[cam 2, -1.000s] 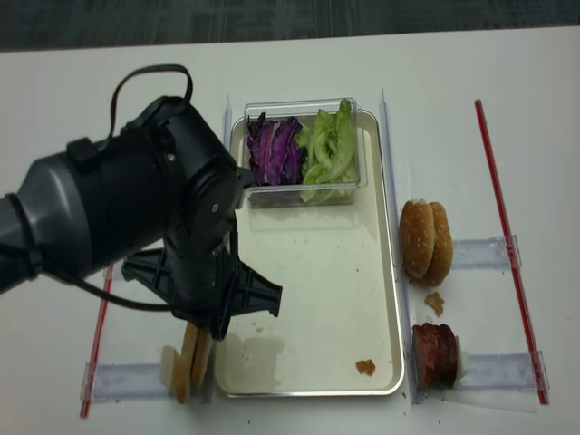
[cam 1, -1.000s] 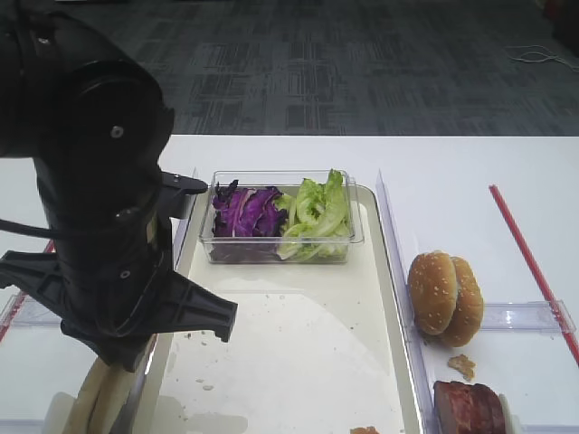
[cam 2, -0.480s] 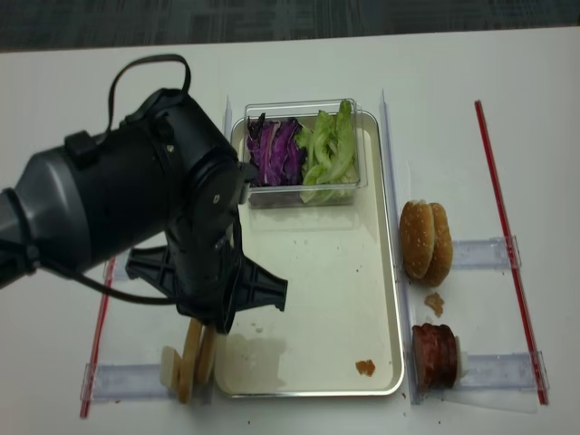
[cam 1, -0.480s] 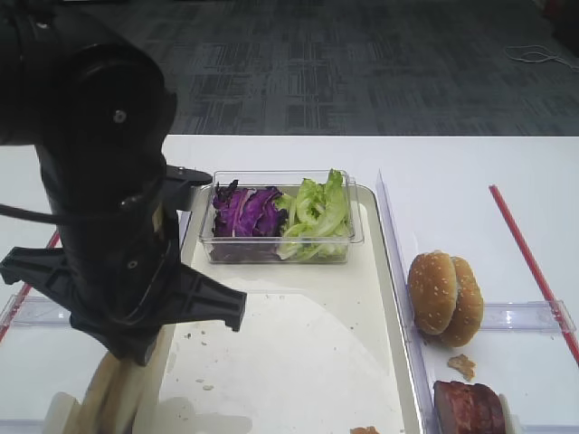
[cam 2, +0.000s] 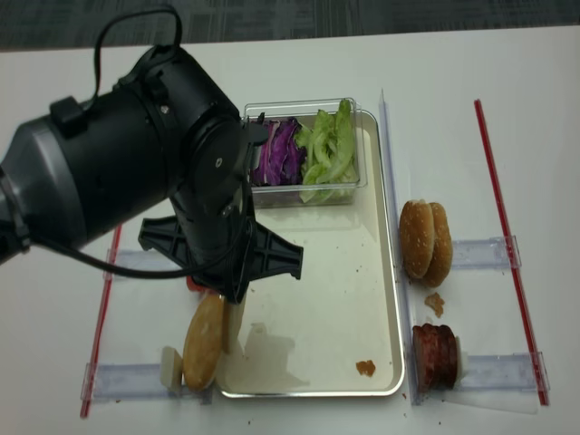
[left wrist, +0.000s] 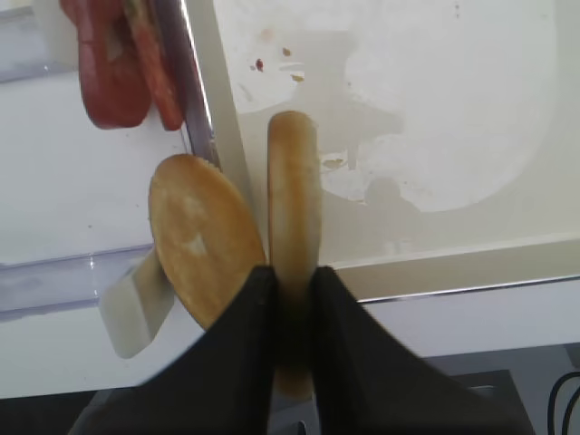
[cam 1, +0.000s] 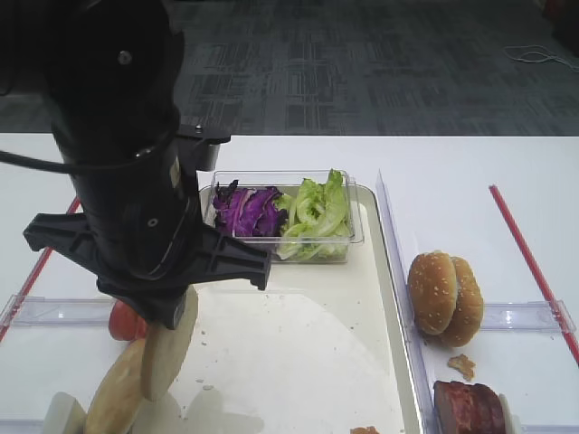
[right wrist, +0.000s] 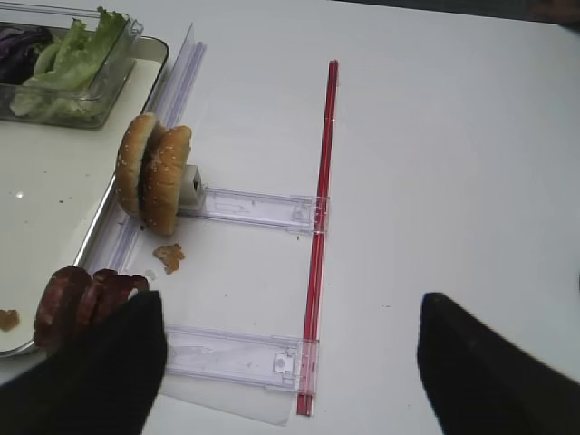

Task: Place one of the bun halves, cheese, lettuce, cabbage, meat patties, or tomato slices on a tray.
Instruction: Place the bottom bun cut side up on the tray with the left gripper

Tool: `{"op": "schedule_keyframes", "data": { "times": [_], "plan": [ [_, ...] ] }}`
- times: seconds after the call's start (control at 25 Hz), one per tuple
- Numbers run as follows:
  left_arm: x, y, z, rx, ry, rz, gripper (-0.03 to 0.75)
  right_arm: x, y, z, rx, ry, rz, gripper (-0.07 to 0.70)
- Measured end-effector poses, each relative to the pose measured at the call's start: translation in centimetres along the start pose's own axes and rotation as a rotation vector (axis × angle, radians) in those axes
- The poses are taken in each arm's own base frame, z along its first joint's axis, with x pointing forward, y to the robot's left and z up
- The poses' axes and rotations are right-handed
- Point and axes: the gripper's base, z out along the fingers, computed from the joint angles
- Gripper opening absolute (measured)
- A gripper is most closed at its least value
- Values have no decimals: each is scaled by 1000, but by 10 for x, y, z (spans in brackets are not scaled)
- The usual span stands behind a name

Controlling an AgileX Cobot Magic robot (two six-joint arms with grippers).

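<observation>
My left gripper point(left wrist: 292, 272) is shut on a thin bun half point(left wrist: 292, 181), held edge-on over the near-left rim of the cream tray point(left wrist: 408, 109). From the high view the same slice point(cam 1: 170, 344) hangs under the black arm. A second bun half point(left wrist: 201, 236) leans on its stand beside it, with tomato slices point(left wrist: 113, 63) further along. Lettuce point(cam 1: 317, 212) and cabbage point(cam 1: 244, 210) fill a clear tub at the tray's far end. Meat patties point(right wrist: 77, 304) lie right of the tray. My right gripper point(right wrist: 290, 381) hangs open over bare table. Cheese is out of view.
Sesame-seeded buns point(cam 1: 445, 297) stand on edge right of the tray point(cam 1: 398, 298). Clear plastic rails point(right wrist: 254, 208) and a red strip point(right wrist: 319, 208) lie on the white table. A small crumb point(cam 2: 365, 367) sits near the tray's front.
The left arm has risen and shifted toward the tray, lifting the thin bun half off its stand. The second bun half stays behind, and the tomato slices now show.
</observation>
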Motion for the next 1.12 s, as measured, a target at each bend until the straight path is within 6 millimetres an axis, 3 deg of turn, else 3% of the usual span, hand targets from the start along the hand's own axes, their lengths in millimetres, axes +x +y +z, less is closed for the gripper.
{"op": "schedule_keyframes", "data": {
  "times": [0.52, 0.84, 1.12],
  "plan": [
    [-4, -3, -1, 113, 3, 3, 71, 0, 0, 0, 0, 0, 0, 578],
    [-20, 21, -6, 303, 3, -57, 69, 0, 0, 0, 0, 0, 0, 578],
    [-9, 28, 4, 534, -25, -75, 69, 0, 0, 0, 0, 0, 0, 578]
  ]
}}
